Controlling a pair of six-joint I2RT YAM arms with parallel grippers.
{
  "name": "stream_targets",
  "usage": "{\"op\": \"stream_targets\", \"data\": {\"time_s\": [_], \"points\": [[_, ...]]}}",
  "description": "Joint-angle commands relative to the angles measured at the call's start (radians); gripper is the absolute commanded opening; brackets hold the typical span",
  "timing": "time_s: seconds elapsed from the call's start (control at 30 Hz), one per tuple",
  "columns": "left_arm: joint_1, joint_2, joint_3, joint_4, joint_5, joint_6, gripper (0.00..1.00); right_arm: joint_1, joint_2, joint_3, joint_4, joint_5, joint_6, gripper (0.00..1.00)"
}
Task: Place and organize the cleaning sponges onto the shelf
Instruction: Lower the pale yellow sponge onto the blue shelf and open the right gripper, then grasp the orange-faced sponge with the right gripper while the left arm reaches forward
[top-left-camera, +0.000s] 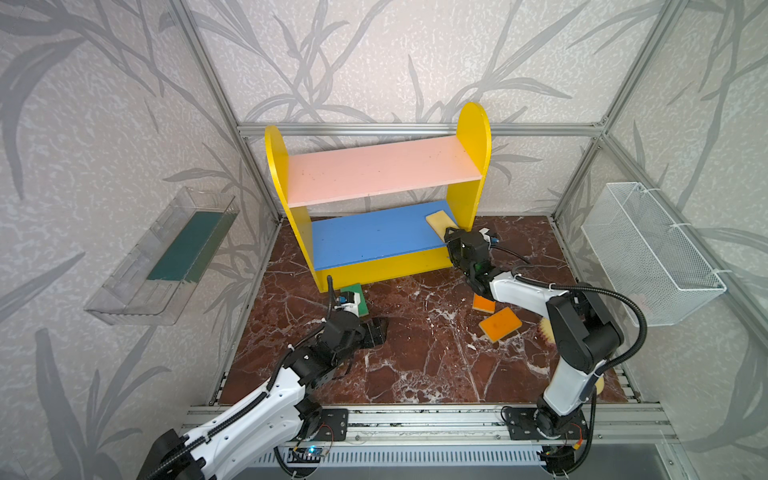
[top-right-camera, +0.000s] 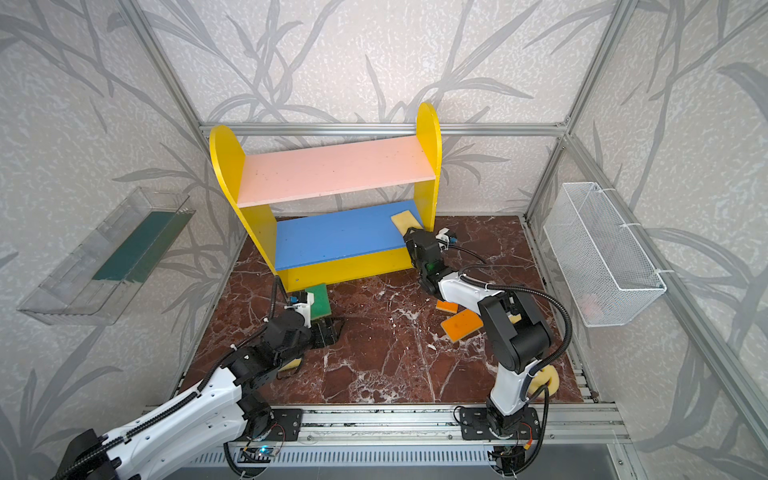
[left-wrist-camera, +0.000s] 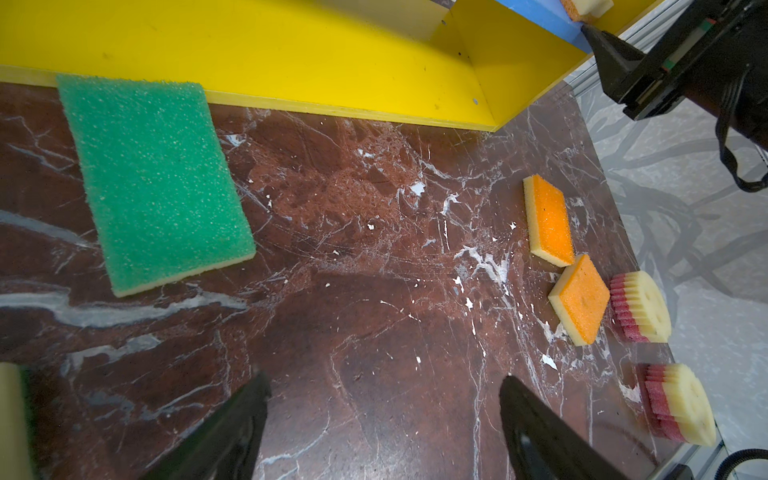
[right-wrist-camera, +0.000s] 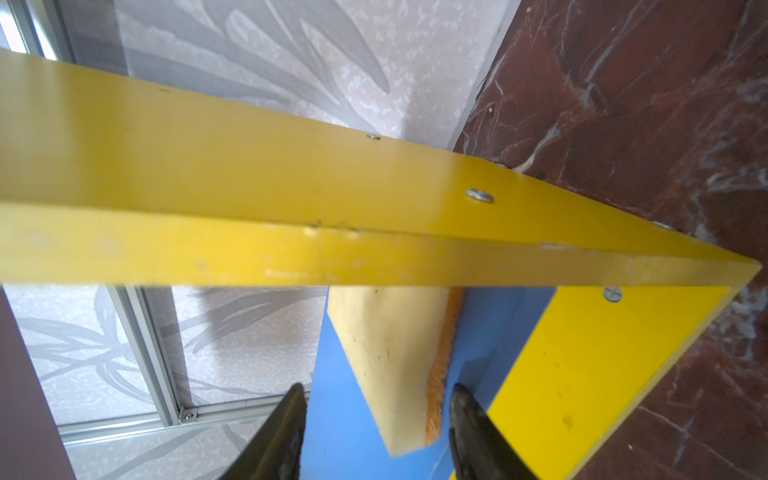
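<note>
1. At 12 o'clock on the desk, against the back wall: the shelf, upright.
2. On its blue middle board, at the 3 o'clock end near the front edge: a pale yellow sponge, foam face up, orange face underneath.
3. At that piece, the right pincer, open: jaws apart on either side of it, a clear gap along one jaw, not clamped.
4. Just toward 8 o'clock from the desk's middle, the left pincer, open wide over bare marble, holding nothing.
5. At 10 o'clock, the green sponge, flat, green face up, one corner touching the shelf's yellow base.
6. At 3 o'clock, an orange-faced sponge and, just beside it, a second orange-faced sponge, both flat, orange up.
7. At 4 o'clock, a round yellow sponge with pink backing, just beside the second orange one; toward 5 o'clock, another round sponge, near the desk's edge.
8. At 8 o'clock, one more sponge, mostly hidden under the left arm.
</note>
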Motion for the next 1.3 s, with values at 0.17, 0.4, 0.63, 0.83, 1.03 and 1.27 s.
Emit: {"op": "stream_targets", "data": {"time_s": [0.17, 0.4, 0.63, 0.83, 1.03, 1.27], "points": [[-0.097, 0.016, 0.097, -0.103, -0.146, 0.077, 0.89, -0.008, -0.207, -0.205, 0.052, -0.072, -0.053, 0.66], [-0.233, 0.185, 0.165, -0.079, -0.227, 0.061, 0.90, -0.117, -0.433, -0.316, -0.214, -0.389, -0.268, 0.66], [-0.311, 0.501, 0.314, 0.061, -0.214, 0.072, 0.76, -0.393, -0.678, -0.480, -0.442, -0.729, -0.473, 0.65], [-0.347, 0.786, 0.499, 0.193, -0.161, 0.107, 0.73, -0.563, -0.716, -0.584, -0.468, -0.882, -0.533, 0.66], [-0.347, 0.978, 0.674, 0.233, -0.130, 0.124, 0.74, -0.628, -0.581, -0.533, -0.523, -0.918, -0.676, 0.66], [-0.346, 1.030, 0.703, 0.271, -0.133, 0.133, 0.79, -0.581, -0.409, -0.381, -0.669, -0.713, -0.791, 0.63]]}}
